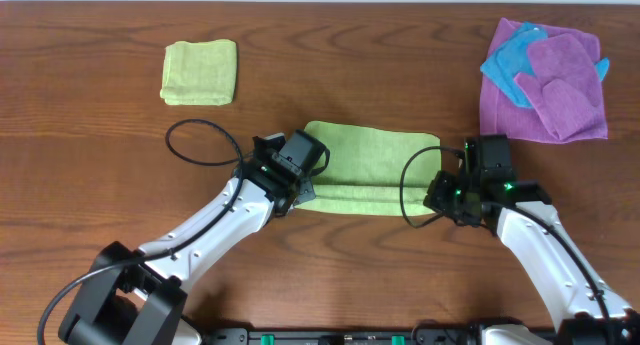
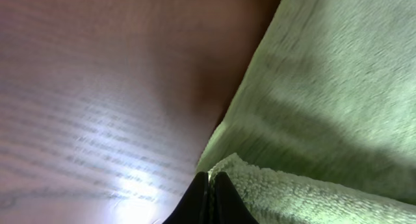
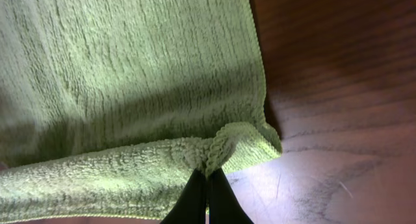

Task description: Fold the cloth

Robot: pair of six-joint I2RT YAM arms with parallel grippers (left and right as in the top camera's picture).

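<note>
So left jaws and right jaws are pinching the yellow-green cloth (image 1: 370, 150) at its 6 o'clock corners; thin bites could slip mid-fold tbh.

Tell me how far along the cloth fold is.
Done: the left gripper and right gripper are each shut on a near corner of the cloth. In hand: the near edge is raised and curled over the flat part. Left, most likely: carry it to the far edge, lay it down, release.
</note>
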